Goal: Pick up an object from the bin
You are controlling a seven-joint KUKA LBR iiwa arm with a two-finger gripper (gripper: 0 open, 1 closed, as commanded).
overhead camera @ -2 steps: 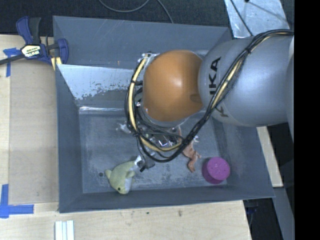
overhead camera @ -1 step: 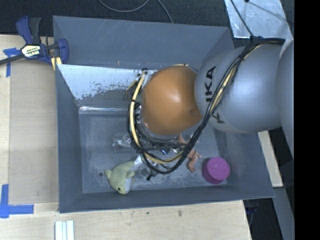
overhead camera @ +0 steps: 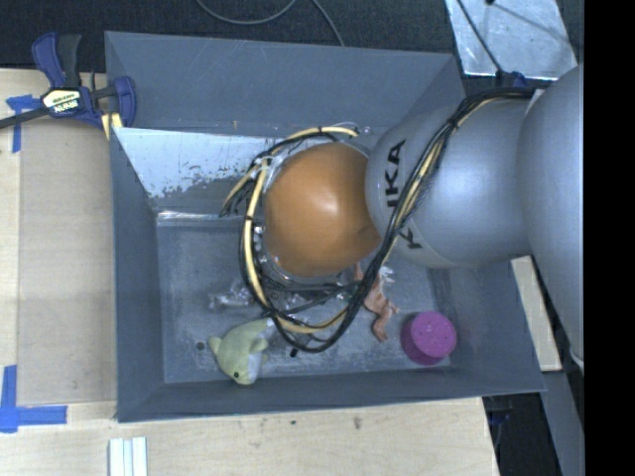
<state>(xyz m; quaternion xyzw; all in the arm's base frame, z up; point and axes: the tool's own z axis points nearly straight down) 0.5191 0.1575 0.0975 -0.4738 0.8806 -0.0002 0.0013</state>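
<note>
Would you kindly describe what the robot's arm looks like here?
The arm is rounded silver-grey metal with black KUKA lettering. Its wrist carries a glossy orange dome cover, ringed by yellow and black cables.

Cannot see the middle of the floor of the grey metal bin [overhead camera: 134,266]: covered by the round orange wrist cover [overhead camera: 313,206] and its loops of black and yellow cable [overhead camera: 317,330]. Cannot identify the small pale silvery bits [overhead camera: 230,296] on the floor left of that cover: too small. Can make out only part of a small orange-pink figure [overhead camera: 381,310], upper end tucked behind cable and the big silver arm [overhead camera: 466,196]. Lose that arm at the right edge.
</note>
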